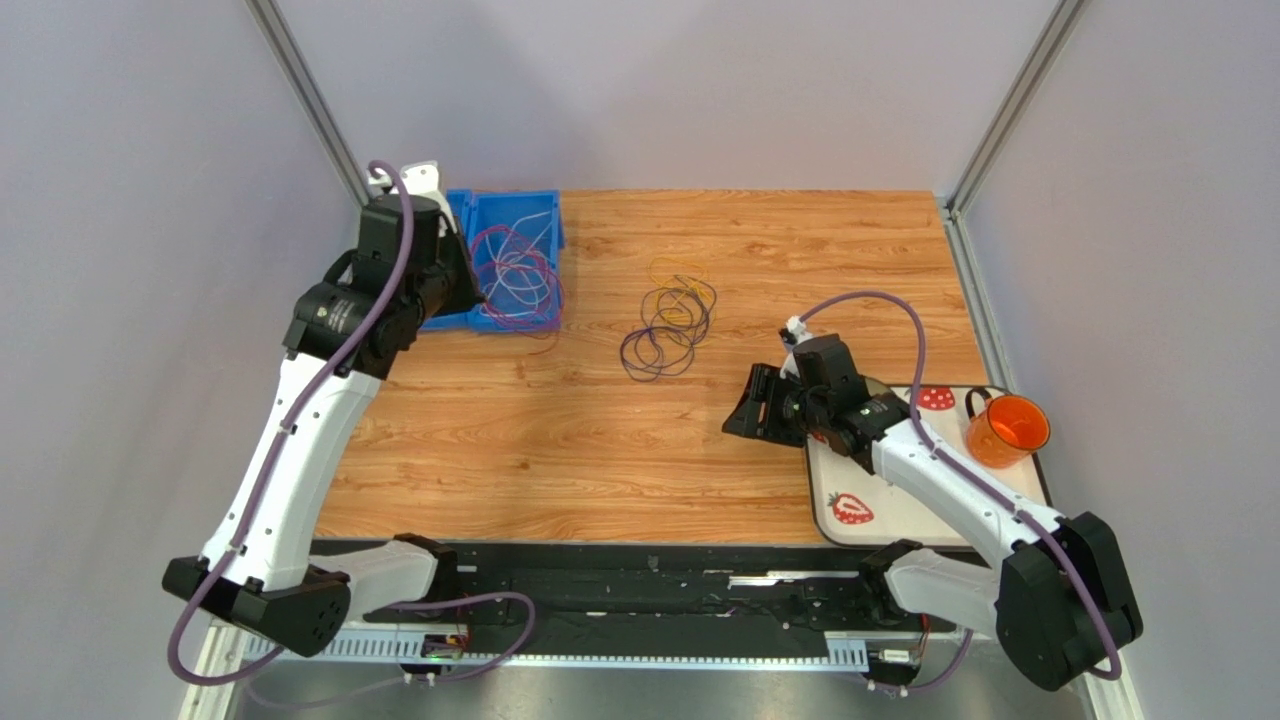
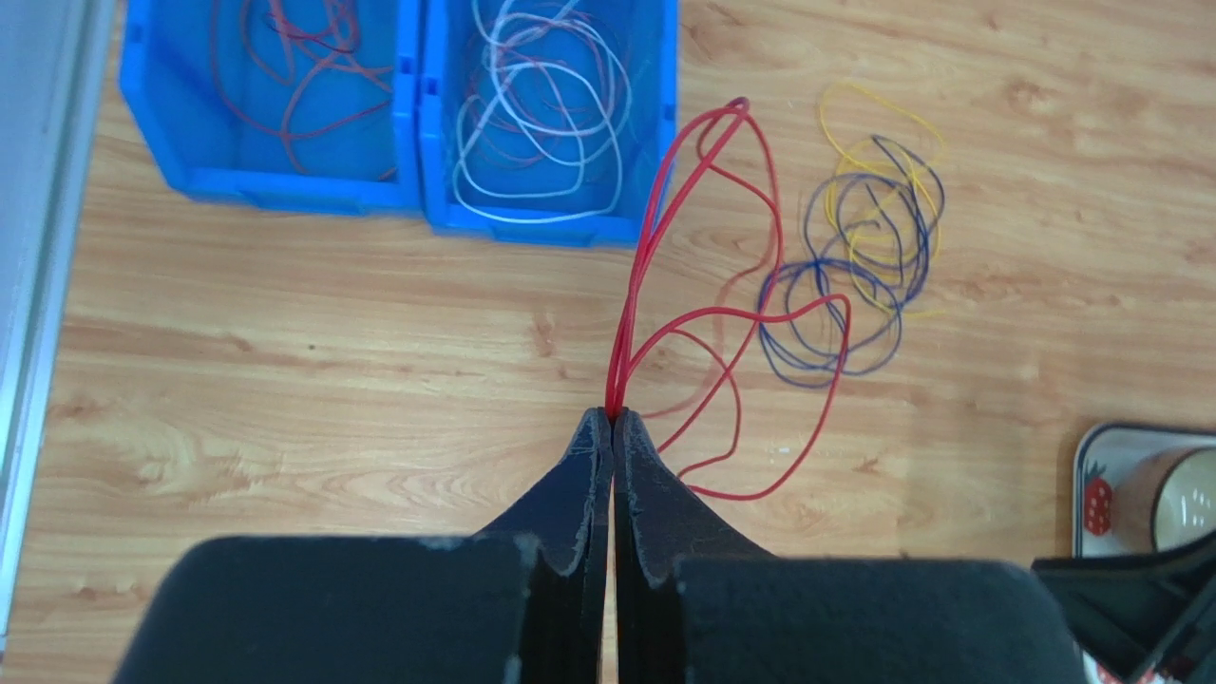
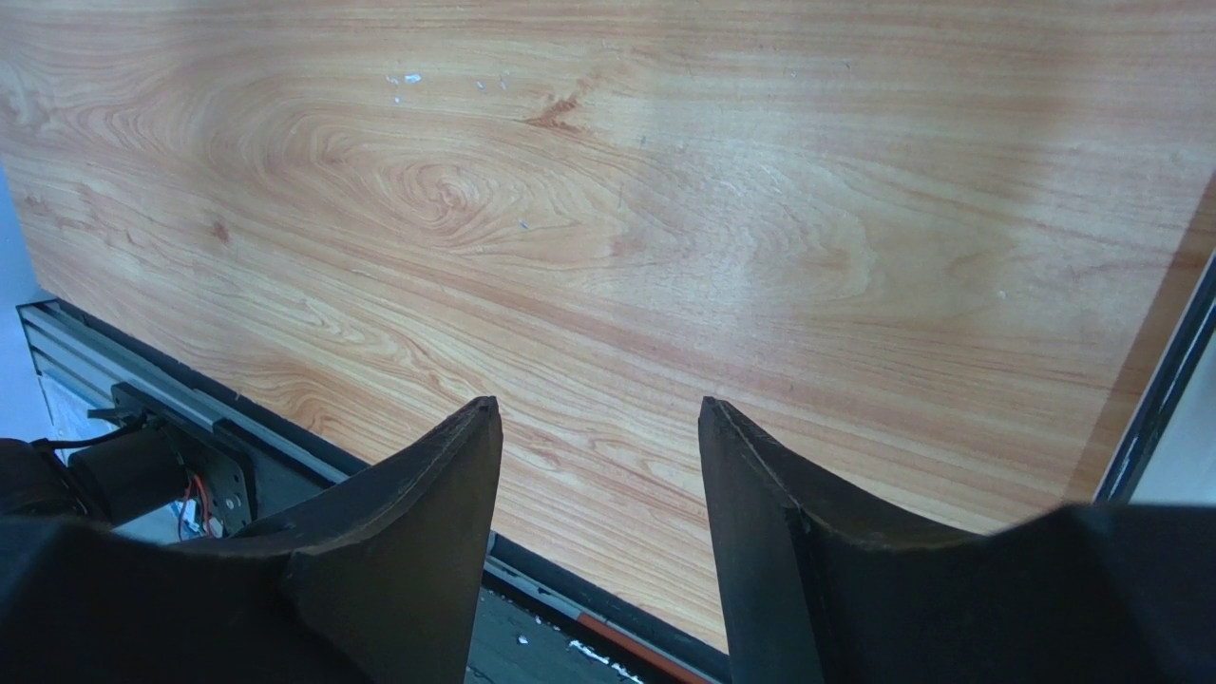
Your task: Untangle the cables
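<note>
Red cable [image 2: 714,285]: thin loops, near ends pinched in my left gripper [image 2: 612,428]. The jaws are pressed fully together on the strands and the tips meet. In the left wrist view the loops fan up and right from the tips. The tallest reaches toward the near corner of the right blue bin [image 2: 543,225]. The widest crosses in front of the dark blue and yellow cables [image 2: 857,242]. Cannot tell whether red touches that heap.

Dark blue and yellow cables: a loose heap flat on the table, upper middle of the top view [image 1: 669,323], apart from both bins.

White cables [image 2: 540,107] are coiled inside the right blue bin. Red and dark strands [image 2: 307,71] lie in the left blue bin [image 2: 271,185]. Both bins sit side by side at the table's upper left corner in the top view, close to the wall post.

Table [image 1: 842,255]: light wood grain, open boards from the heap down to the near edge.

My right gripper [image 3: 597,411] is low over bare wood, right of centre in the top view [image 1: 751,408]. Its jaws are parted about halfway and hold nothing. The table's near edge and a black rail show lower left in the right wrist view.

A strawberry-print tray [image 1: 902,518] sits at the table's right edge just beside that arm, with an orange cup [image 1: 1007,431] at its upper right corner.

Pale grey walls close in the back and both sides, with metal posts at the back corners.
</note>
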`<state>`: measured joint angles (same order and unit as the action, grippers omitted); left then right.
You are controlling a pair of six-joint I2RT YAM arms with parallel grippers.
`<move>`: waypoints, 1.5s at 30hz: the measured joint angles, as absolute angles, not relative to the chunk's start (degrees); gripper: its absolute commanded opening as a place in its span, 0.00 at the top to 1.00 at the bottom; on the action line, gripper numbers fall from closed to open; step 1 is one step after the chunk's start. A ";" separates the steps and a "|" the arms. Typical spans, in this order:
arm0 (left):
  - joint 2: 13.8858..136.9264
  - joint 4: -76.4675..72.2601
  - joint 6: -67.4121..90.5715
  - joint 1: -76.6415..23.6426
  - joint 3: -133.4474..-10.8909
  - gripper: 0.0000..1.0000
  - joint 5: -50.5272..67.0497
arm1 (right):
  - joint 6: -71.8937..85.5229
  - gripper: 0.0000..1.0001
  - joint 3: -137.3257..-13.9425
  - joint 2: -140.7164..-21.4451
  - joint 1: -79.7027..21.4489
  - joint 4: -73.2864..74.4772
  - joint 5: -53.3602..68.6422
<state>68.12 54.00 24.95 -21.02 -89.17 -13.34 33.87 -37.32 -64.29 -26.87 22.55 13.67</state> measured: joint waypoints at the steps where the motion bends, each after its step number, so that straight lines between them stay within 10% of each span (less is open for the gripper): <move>1: 68.10 54.30 25.06 -19.70 -89.32 1.00 -13.08 | 33.89 0.43 -36.99 -64.29 -26.87 22.59 13.72; 45: 85.49 42.33 25.54 8.08 -103.77 1.00 -7.03 | 29.04 0.40 -30.50 -80.64 -29.23 -1.26 17.19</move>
<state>85.49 42.33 25.54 8.08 -103.77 -7.03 29.04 -30.50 -80.64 -29.23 -1.26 17.19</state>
